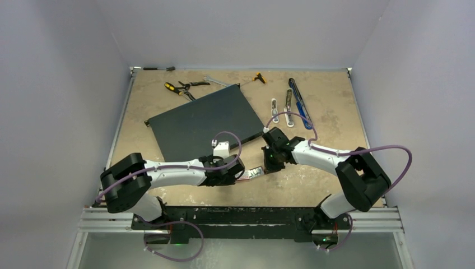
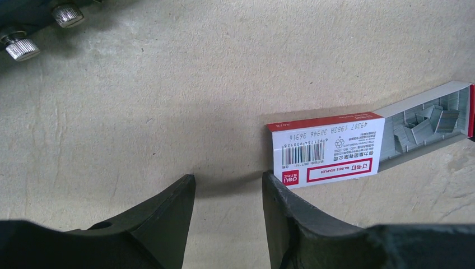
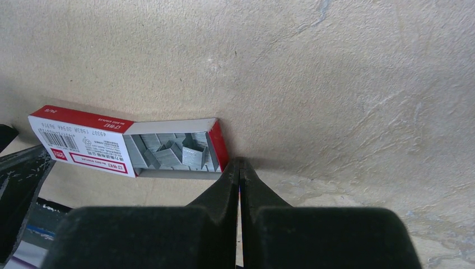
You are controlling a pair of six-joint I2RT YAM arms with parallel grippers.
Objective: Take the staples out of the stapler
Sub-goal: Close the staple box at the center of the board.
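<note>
Grey staples (image 3: 173, 150) lie just beside the right pincer (image 3: 240, 165).

staples (image 3: 171, 150) in box (image 3: 84, 143), perhaps touching left gripper (image 2: 228, 182)

My left arm (image 1: 173, 167) and right arm (image 1: 320, 153) are white links with chunky black joints; purple cables (image 1: 410, 158) loop along them. My jaws are dark, tapering wedges.
</note>
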